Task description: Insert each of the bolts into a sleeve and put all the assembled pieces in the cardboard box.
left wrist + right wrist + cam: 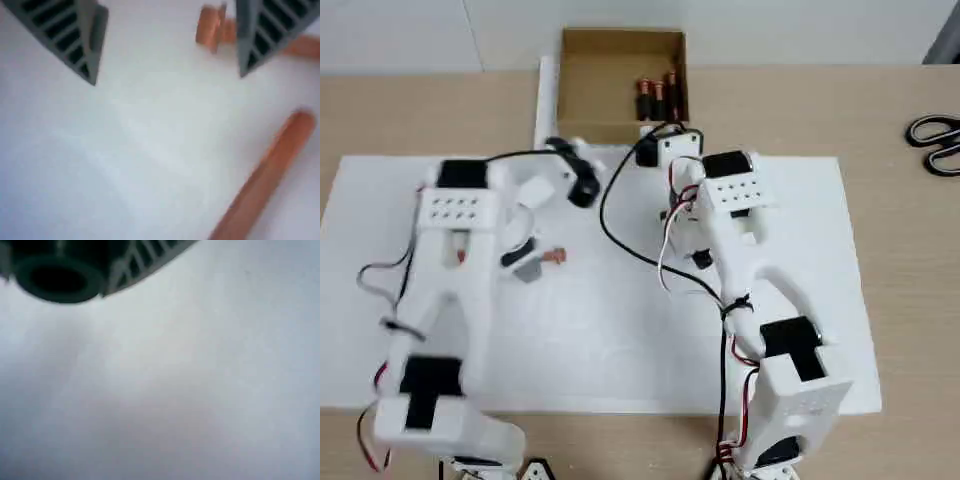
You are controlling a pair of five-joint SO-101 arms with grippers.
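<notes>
Copper bolt (210,27) lies on white mat (620,330) just beside left gripper (167,77), jaws apart, arm bent low over it. Right gripper (700,258) points down at mid-mat, clamped on black sleeve (57,277). Assembled pieces (657,98) sit in cardboard box (590,80).

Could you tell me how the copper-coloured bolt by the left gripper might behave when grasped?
The bolt looks metallic, so it is probably stiff and dense. Its round shaft lies on a smooth white sheet, so a nudge from the left gripper may roll it. Small against the open fingers, it could pivot when pinched.
</notes>
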